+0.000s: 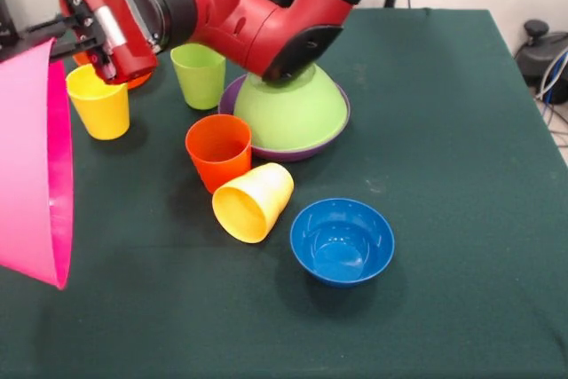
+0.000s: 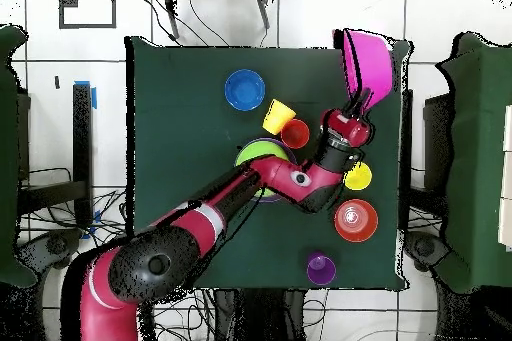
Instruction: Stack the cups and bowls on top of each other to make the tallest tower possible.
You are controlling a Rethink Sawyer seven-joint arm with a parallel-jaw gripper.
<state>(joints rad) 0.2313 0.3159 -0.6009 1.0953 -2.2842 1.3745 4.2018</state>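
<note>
Four tapered plastic cups cluster beside the lime green bowl point(image 1: 288, 113), a glossy dome turned upside down on the purple bowl point(image 1: 306, 150), whose rim shows as a thin ring around its base; the lime green cup point(image 1: 200, 75) stands upright just left of that dome in the front view; the orange-red cup point(image 1: 218, 150) stands upright in front of the dome, close to it; the yellow-orange cup point(image 1: 253, 202) lies on its side touching the orange-red cup, its round mouth facing the camera; the yellow cup point(image 1: 99, 100) stands upright further left of the dome; the small blue bowl point(image 1: 342, 240), smooth and shiny inside, sits upright on the dark green cloth of the worktop point(image 1: 461, 130), in front of the dome and well apart from it; the red and black arm point(image 1: 240, 11) reaches over the dome, its rounded casing resting close above it; the end effector point(image 2: 362, 109) is pinching the rim of the very large pink bowl point(image 1: 35, 166), which hangs tilted on edge to the left of the dome; in the overhead view an orange bowl point(image 2: 355, 219) and a purple cup point(image 2: 320, 268) stand apart from the dome toward the robot's side.
</note>
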